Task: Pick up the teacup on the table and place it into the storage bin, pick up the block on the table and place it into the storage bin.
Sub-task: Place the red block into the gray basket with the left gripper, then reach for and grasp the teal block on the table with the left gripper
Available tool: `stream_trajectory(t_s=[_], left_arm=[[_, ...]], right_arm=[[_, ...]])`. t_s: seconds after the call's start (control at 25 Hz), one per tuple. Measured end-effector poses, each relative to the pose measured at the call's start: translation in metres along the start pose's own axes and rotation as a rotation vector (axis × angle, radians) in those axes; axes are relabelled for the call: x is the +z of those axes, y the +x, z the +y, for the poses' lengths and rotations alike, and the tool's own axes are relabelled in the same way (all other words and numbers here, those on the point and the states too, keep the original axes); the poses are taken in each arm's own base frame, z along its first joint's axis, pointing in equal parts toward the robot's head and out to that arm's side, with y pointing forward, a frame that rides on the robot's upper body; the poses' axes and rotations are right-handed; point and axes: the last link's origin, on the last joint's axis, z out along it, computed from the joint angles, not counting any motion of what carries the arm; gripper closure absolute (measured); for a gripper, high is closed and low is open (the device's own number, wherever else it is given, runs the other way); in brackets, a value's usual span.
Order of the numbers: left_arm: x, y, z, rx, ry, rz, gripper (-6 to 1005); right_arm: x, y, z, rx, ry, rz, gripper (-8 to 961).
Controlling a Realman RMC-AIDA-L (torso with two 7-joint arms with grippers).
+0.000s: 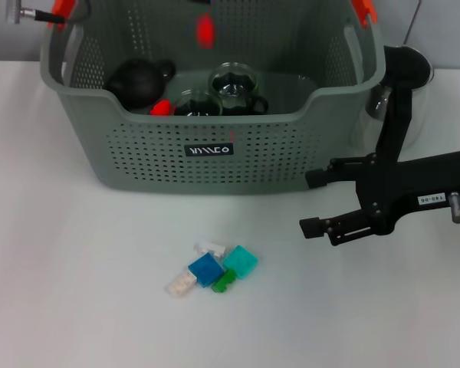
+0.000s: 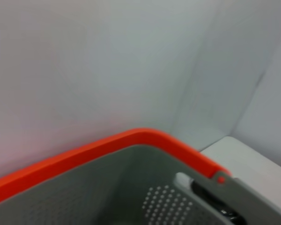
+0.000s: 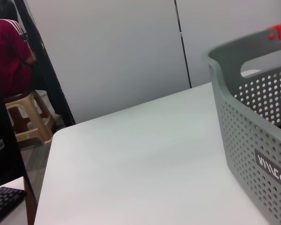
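Note:
The storage bin stands at the back centre of the table; its rim also shows in the left wrist view and its wall in the right wrist view. Two glass teacups lie inside it, next to a black teapot. A cluster of several small blocks lies in front of the bin, among them a blue block and a teal one. My right gripper is open and empty, low over the table, right of the blocks. Of my left arm only a metal part shows by the bin's far left corner.
A clear glass vessel stands by the bin's right wall, partly hidden behind my right arm. One small red piece lies in the bin; another is falling into it. Past the table's far edge the right wrist view shows a seated person and a stool.

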Motion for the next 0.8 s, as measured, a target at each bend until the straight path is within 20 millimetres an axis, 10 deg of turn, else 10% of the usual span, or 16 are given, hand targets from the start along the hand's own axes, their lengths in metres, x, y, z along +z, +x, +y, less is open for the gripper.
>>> stream_trajectory(t_s=[0.4,0.6,0.8], left_arm=[[-0.016,0.002,0.005,0.044,0.020,0.055,513],[-0.043,-0.003,0.041,0.123,-0.131,0.075,213],[-0.060,-0.034,0.079,0.190,-0.230,0.043,144]], right_arm=[[-0.001,0.002,0.000,0.008,0.000,0.003,9],[-0.002,0.002,0.000,0.009,0.002,0.004,9],[-0.004,0.005,0.000,0.021,0.013,0.006,9]])
